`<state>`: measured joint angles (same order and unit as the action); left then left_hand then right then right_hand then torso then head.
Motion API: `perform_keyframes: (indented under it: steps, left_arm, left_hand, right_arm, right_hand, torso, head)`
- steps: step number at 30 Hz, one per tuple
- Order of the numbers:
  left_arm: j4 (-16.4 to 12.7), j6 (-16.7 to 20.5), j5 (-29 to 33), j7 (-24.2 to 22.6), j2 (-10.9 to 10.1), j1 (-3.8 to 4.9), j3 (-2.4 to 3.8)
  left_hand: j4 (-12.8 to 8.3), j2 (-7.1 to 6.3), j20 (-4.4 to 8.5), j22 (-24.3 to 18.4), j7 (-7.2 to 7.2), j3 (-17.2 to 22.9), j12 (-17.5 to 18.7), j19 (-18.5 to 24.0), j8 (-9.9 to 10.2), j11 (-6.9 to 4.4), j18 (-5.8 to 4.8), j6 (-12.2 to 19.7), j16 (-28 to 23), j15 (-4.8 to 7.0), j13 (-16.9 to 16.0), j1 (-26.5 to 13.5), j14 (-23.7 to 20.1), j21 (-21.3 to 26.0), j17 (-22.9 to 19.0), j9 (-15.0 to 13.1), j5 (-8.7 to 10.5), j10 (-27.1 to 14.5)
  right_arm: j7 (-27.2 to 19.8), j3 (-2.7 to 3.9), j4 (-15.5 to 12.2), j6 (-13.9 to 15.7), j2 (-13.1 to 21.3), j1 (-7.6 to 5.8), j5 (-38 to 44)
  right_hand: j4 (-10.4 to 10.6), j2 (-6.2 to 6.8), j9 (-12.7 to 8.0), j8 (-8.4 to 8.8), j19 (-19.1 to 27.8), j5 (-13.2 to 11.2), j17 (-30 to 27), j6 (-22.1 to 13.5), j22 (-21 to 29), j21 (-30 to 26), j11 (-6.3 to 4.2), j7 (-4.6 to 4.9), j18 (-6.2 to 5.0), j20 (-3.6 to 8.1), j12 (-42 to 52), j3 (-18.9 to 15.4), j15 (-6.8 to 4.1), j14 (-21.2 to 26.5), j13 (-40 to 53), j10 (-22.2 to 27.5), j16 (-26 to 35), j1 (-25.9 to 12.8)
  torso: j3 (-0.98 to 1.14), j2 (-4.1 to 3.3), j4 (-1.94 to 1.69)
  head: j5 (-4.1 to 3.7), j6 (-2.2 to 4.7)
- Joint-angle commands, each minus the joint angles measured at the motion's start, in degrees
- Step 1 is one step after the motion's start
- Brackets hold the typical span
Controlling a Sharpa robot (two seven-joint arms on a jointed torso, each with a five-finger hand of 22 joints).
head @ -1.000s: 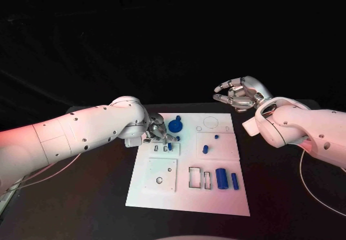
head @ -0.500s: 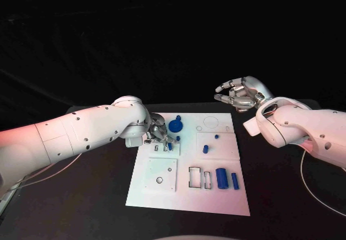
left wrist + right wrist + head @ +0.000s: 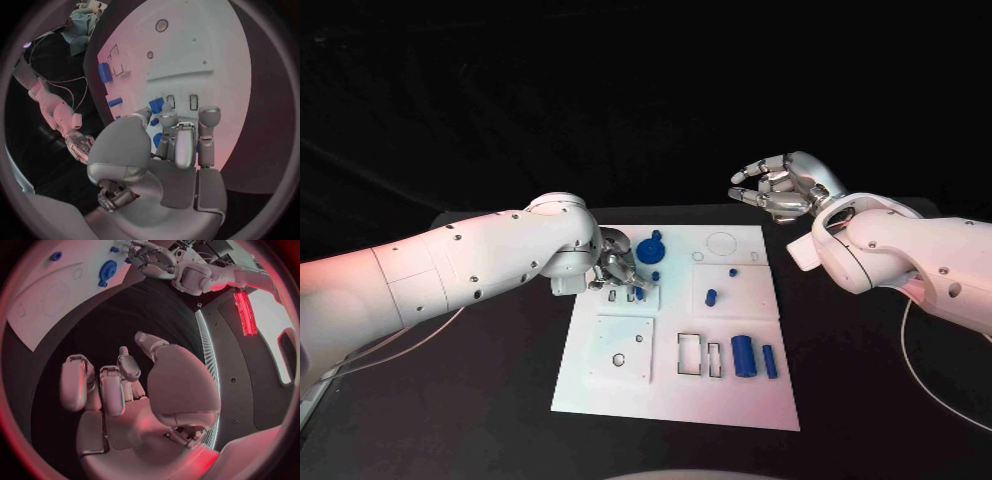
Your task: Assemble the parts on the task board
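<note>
The white task board (image 3: 678, 395) lies mid-table. My left hand (image 3: 620, 268) is down over the small slots at its far left. Its thumb and a finger are open around a small blue part (image 3: 155, 105), which also shows under the fingers (image 3: 640, 292). Just beyond the hand stands a round blue part (image 3: 653, 248). Two small blue parts (image 3: 711, 297) sit near the board's middle, and two blue blocks (image 3: 744, 357) lie at its right. My right hand (image 3: 776, 188) hangs in the air past the board's far right corner, holding nothing, with its fingers (image 3: 106, 390) loosely bent and apart.
Empty rectangular slots (image 3: 691, 354) and a square plate (image 3: 622, 350) occupy the near half of the board. Black table (image 3: 473, 400) surrounds the board on all sides. The right wrist view shows the board's far end (image 3: 37, 295) and my left hand (image 3: 153, 260).
My left hand's fingers have shifted slightly over the slots, with the small blue part staying in place. The right hand has barely moved.
</note>
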<state>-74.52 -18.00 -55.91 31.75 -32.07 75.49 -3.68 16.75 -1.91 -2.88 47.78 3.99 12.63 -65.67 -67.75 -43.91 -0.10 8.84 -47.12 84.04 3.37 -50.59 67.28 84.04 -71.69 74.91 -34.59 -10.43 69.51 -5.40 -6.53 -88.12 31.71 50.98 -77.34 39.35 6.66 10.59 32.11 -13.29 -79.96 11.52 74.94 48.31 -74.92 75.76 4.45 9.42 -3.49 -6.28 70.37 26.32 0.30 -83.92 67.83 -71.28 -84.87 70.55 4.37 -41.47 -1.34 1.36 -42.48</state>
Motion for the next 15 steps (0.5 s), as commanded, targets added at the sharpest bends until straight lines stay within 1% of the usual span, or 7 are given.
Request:
perform_keyframes:
  steps: [1, 4, 5, 7, 8, 11, 15]
  left_arm:
    - [0.03, -1.13, 1.13, 0.30, 0.29, 0.05, -0.02]
    - [0.08, -0.94, 1.81, 0.10, 0.29, 0.05, -0.03]
    - [0.09, -0.83, 2.08, 0.04, 0.28, 0.04, -0.03]
    - [0.11, -0.56, 2.64, -0.16, 0.24, 0.04, -0.04]
    - [0.11, -0.39, 2.86, -0.27, 0.21, 0.04, -0.04]
    - [0.03, 0.46, 3.61, -0.65, -0.05, 0.04, -0.04]
    - [-0.41, 1.87, 4.64, -0.98, -0.78, 0.04, -0.02]
  left_hand:
    - [-0.12, 0.23, 0.11, 0.18, -0.26, 2.80, 0.14, 0.36, 0.49, -0.23, -0.94, 0.46, -0.21, 0.30, -0.01, 2.28, 2.47, -0.37, 2.56, -0.20, -0.23, -0.47]
    - [-0.21, -0.04, 0.17, 0.28, -0.32, 6.44, 0.14, 0.43, 0.74, -0.29, -0.95, 0.58, -0.23, 0.38, 0.01, 4.33, 2.46, -0.49, 2.54, -0.48, -0.27, -0.55]
    - [-0.45, -0.35, 0.25, 0.40, -0.19, 10.15, 0.26, 0.47, 0.87, -0.38, -0.95, 0.85, -0.24, 0.46, 0.12, 6.28, 2.45, -0.59, 2.53, -0.76, -0.20, -0.70]
    - [-2.15, -2.46, 0.28, 0.73, 0.20, 20.57, 0.55, 0.51, 0.75, -0.14, -1.00, 1.49, -0.25, 0.46, 0.38, 9.34, 2.45, -0.88, 2.55, -1.71, -0.28, -0.84]
    - [-1.97, -4.46, 0.08, 0.91, 0.68, 25.98, 0.49, 0.54, 0.21, 0.12, -1.03, 1.34, -0.23, 0.22, 0.50, 7.92, 2.46, -1.08, 2.59, -2.56, -0.03, -0.47]
    - [-5.40, -6.22, -0.06, 1.49, 0.25, 33.87, 0.23, 0.47, -0.65, 0.09, -1.11, 1.57, -0.12, -0.02, 0.39, 5.85, 2.54, -1.59, 2.79, -4.26, 0.20, 0.12]
    - [-6.68, -6.52, -0.05, 1.94, 0.30, 35.84, 0.09, 0.29, -0.96, 0.05, -1.14, 1.46, 0.04, 0.10, 0.30, 4.73, 2.66, -1.90, 3.08, -4.88, 0.30, 0.38]
  right_arm:
    - [0.32, 0.01, 0.17, -0.07, -0.04, 0.03, 0.37]
    - [0.52, 0.01, 0.30, 0.07, -0.07, 0.03, 0.36]
    - [0.57, 0.01, 0.34, 0.11, -0.08, 0.03, 0.35]
    - [0.74, 0.00, 0.42, 0.26, -0.09, 0.03, 0.35]
    - [0.87, 0.00, 0.45, 0.36, -0.09, 0.03, 0.35]
    - [1.24, 0.00, 0.63, 0.66, -0.10, 0.03, 0.28]
    - [1.55, 0.00, 0.91, 0.98, -0.12, 0.07, 0.06]
  right_hand:
    - [0.29, -0.03, 0.08, -0.20, 0.35, 0.39, 1.83, -0.40, -1.57, -0.28, 0.12, 0.03, -0.76, -0.04, -0.22, 0.04, -0.04, -2.82, -0.05, 0.40, 0.32, -0.60]
    - [0.36, 0.01, 0.10, -0.22, 0.37, 0.47, 1.81, -0.41, -1.52, -0.35, 0.11, 0.02, -0.77, -0.03, -0.25, -0.03, -0.04, -2.81, -0.08, 0.41, 0.35, -0.69]
    - [0.42, 0.04, 0.11, -0.24, 0.38, 0.57, 1.79, -0.42, -1.50, -0.39, 0.11, 0.01, -0.77, -0.03, -0.25, -0.08, -0.05, -2.81, -0.08, 0.40, 0.36, -0.76]
    - [0.46, 0.07, 0.13, -0.27, 0.35, 0.66, 1.81, -0.43, -1.52, -0.37, 0.10, 0.00, -0.76, -0.02, -0.23, -0.13, -0.05, -2.82, -0.06, 0.37, 0.37, -0.81]
    - [0.50, 0.10, 0.14, -0.29, 0.39, 0.78, 1.80, -0.43, -1.46, -0.46, 0.09, -0.02, -0.78, -0.02, -0.17, -0.17, -0.06, -2.82, 0.00, 0.30, 0.38, -0.86]
    - [0.68, 0.30, 0.22, -0.42, 0.38, 1.49, 1.72, -0.41, -1.40, -0.57, 0.03, -0.08, -0.79, 0.01, -0.11, -0.40, -0.11, -2.81, 0.04, 0.18, 0.46, -1.12]
    - [0.75, 0.33, 0.25, -0.47, 0.40, 1.76, 1.69, -0.40, -1.35, -0.64, 0.01, -0.10, -0.81, 0.03, -0.13, -0.46, -0.13, -2.81, 0.01, 0.17, 0.49, -1.20]
  torso:
    - [-0.06, 0.02, -0.04]
    - [-0.03, 0.02, -0.01]
    - [-0.02, 0.03, 0.00]
    - [-0.01, 0.04, 0.00]
    - [-0.01, 0.04, 0.00]
    - [0.00, 0.03, 0.00]
    - [0.01, 0.02, 0.00]
  head:
    - [-0.02, 0.05]
    - [-0.04, 0.06]
    - [-0.05, 0.03]
    - [-0.05, -0.03]
    - [-0.05, -0.03]
    - [-0.04, -0.02]
    - [0.03, 0.00]
